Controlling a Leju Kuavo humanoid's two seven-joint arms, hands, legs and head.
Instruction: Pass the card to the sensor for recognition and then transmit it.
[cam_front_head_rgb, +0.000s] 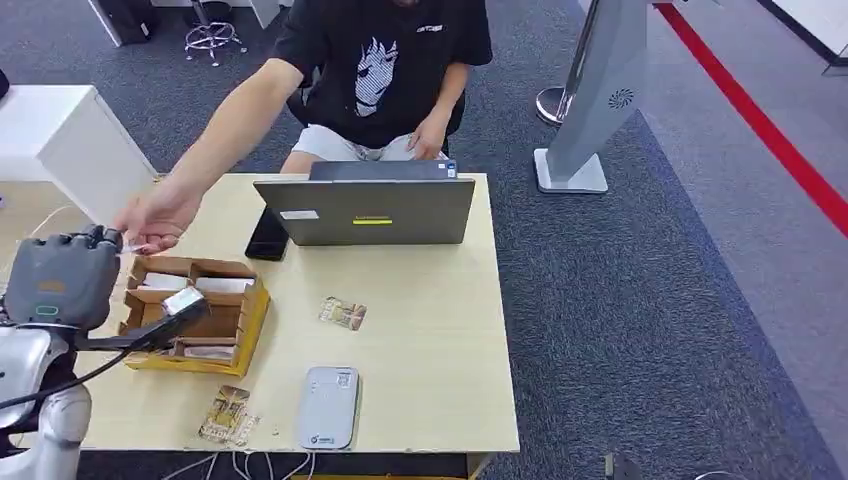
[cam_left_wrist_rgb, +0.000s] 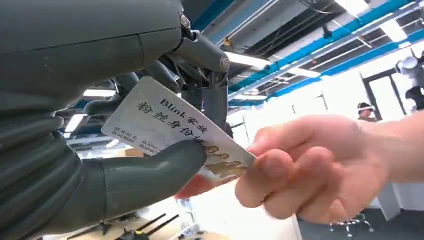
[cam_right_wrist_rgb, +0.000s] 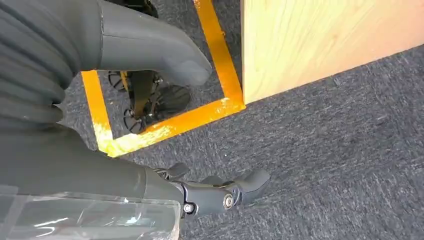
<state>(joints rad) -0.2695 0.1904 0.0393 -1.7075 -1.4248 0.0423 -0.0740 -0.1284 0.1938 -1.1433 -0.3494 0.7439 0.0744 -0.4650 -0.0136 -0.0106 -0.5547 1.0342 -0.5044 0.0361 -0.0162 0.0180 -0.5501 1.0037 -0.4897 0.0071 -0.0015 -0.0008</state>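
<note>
I am seeing a white card (cam_left_wrist_rgb: 165, 125) showing black lettering, a grey left hand (cam_front_head_rgb: 62, 278), and a person's black printed shirt (cam_front_head_rgb: 385, 60).

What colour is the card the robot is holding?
The card is white with dark writing and a gold pattern at one end, clearest in the left wrist view.

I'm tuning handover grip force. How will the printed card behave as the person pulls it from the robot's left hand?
The card looks flat and unbent between the left hand and the person's hand, so probably stiff. Its glossy face suggests it could slip. It looks thin, likely light.
</note>
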